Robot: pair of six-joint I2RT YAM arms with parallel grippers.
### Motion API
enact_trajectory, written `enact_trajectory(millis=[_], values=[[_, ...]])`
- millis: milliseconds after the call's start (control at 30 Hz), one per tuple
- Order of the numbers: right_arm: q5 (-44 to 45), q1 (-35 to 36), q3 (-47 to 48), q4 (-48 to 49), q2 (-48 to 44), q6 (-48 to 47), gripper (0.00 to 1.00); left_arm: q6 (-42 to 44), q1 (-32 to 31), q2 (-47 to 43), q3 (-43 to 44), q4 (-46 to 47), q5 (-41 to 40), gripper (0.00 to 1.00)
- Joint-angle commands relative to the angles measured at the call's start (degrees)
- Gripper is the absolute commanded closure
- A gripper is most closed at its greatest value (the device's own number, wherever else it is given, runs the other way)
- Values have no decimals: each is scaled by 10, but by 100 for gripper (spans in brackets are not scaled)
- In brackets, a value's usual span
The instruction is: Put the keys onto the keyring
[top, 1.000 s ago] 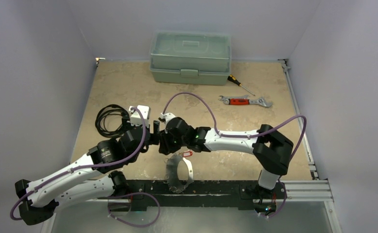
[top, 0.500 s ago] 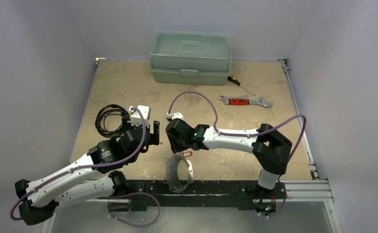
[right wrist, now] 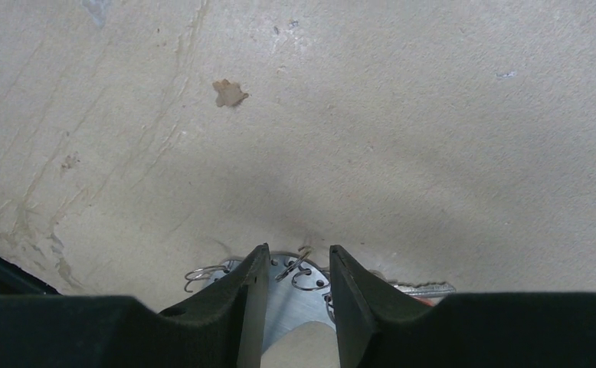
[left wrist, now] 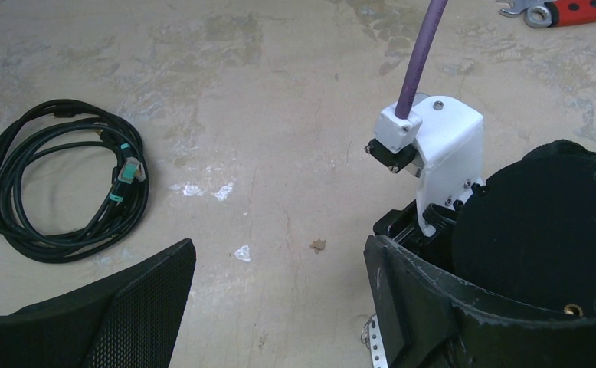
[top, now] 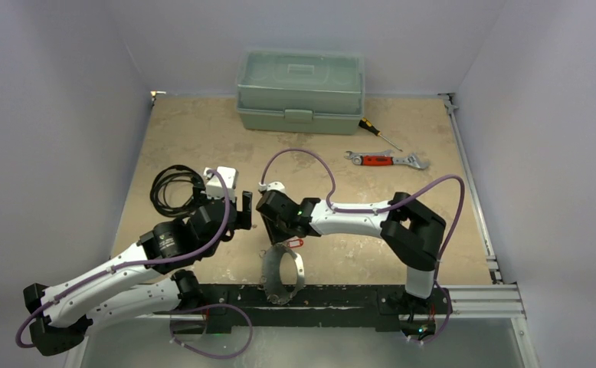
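Right arm (top: 356, 218) is reaching less far left than a second ago, and the right tool (right wrist: 296, 264) is now standing apart from the left tool (left wrist: 279, 253). Keyring (top: 278, 270) is lying at the worktop's (top: 203, 130) near edge, with the red-tagged key (top: 296, 243) at its far end. Right tool is hanging half-closed astride the ring's top; grip cannot be told. Left tool is gaping wide, empty. Cable (left wrist: 57, 184) is lying beyond.

High overview, two close-ups over table (top: 203, 130)
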Motion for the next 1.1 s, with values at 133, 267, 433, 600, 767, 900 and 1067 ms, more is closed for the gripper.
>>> enact_trajectory(millis=[133, 267, 433, 600, 767, 900, 1067], values=[[-14, 7, 26, 4, -5, 3, 66, 11, 3, -8, -2, 8, 1, 19], [-14, 7, 24, -1, -7, 2, 67, 11, 3, -10, -2, 8, 1, 19], [-24, 7, 26, -1, -1, 0, 71, 12, 3, -11, -3, 8, 1, 19], [-27, 7, 22, -2, -2, -4, 73, 12, 3, -12, -2, 9, 1, 19], [-26, 7, 22, -9, -1, -6, 74, 12, 3, -12, -2, 9, 1, 19], [-24, 8, 21, -13, 2, -6, 73, 12, 3, -12, -3, 9, 1, 19], [-26, 7, 22, -14, 8, -9, 77, 12, 3, -12, -3, 9, 1, 19]])
